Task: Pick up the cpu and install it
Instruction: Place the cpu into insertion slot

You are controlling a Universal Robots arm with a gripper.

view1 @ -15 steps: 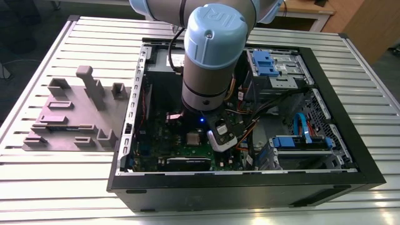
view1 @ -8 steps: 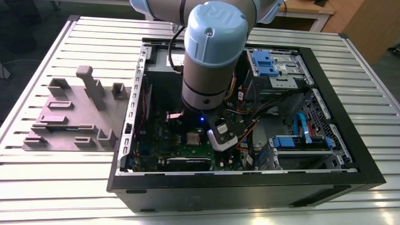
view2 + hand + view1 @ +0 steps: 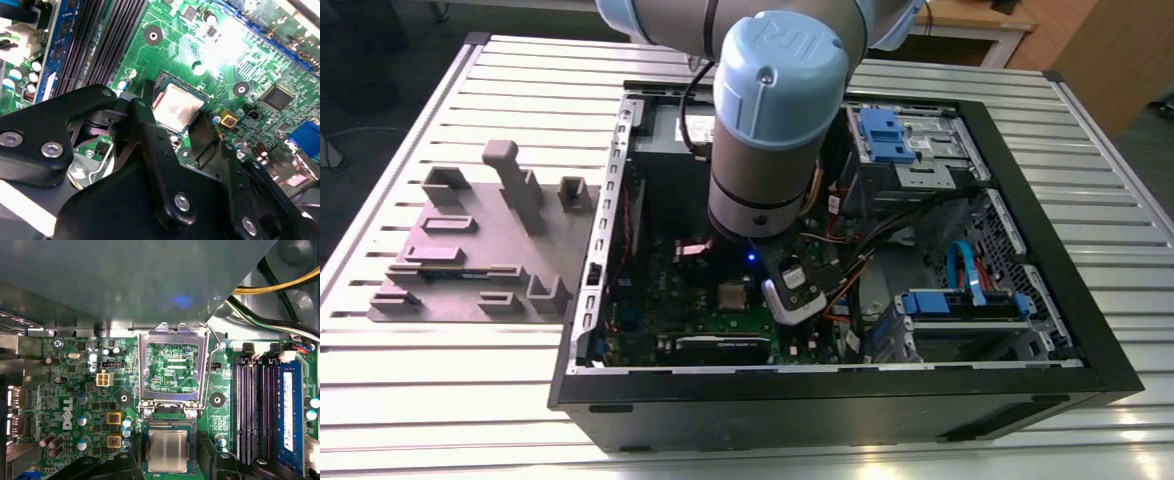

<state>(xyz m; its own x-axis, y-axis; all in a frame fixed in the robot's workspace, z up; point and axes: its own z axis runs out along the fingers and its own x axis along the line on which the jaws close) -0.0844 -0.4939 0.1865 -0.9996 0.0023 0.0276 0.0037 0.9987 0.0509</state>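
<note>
Your claw [image 3: 174, 120], spread, straddles the cpu [image 3: 167, 451] seated in its socket [image 3: 167, 426]; the open computer case [image 3: 854, 400] lies at the centre of the slatted worktop [image 3: 454, 400].

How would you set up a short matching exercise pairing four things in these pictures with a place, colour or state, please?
Things:
1 cpu
2 socket frame
3 memory stick
4 grey fixture

Place, colour or state:
A swung open
B blue
C on the table, outside the case
D lying in the socket

Pairs: 1-D, 2-A, 3-B, 4-C
</note>
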